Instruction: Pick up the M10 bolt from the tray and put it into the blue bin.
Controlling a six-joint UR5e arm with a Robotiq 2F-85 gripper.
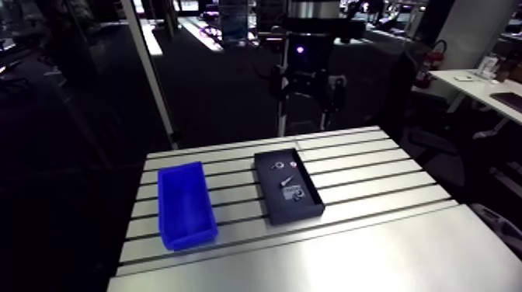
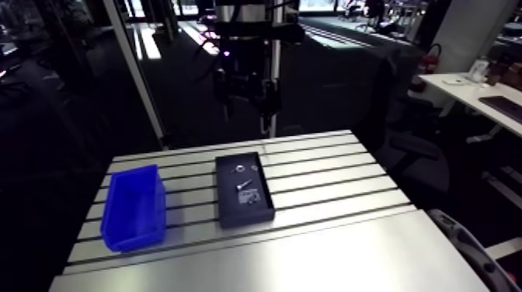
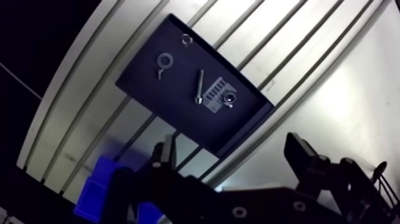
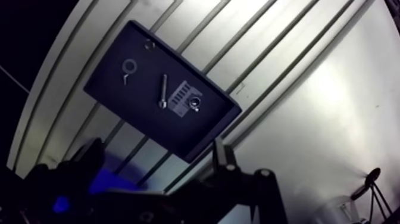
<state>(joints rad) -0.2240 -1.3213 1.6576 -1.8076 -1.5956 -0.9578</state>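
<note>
Closest to the lens are my two fingers (image 3: 164,158), dark and spread wide, with only air between them; my gripper (image 3: 231,151) holds nothing and hangs high over the slotted aluminium table (image 1: 373,194). Ahead of the fingers in the wrist view lies the black tray (image 3: 178,104), flat on the table and set at an angle to the slots.

The bolt (image 3: 199,87) lies on its side near the middle of the tray floor, clear of the walls. Just beside it is a pale ribbed patch (image 3: 214,95), and a small shiny nut-like piece (image 3: 228,99) sits at that patch's edge. Further along the tray floor there is a washer (image 3: 165,59) with a tiny part touching it, and a smaller ring (image 3: 187,39) near the far corner; I cannot tell what these small pieces are exactly.

In the arm view the blue bin (image 1: 185,203) stands beside the tray, with a strip of bare table between them. Its inside looks uniformly blue. In the wrist view, part of the bin shows beside one of my fingers.
</note>
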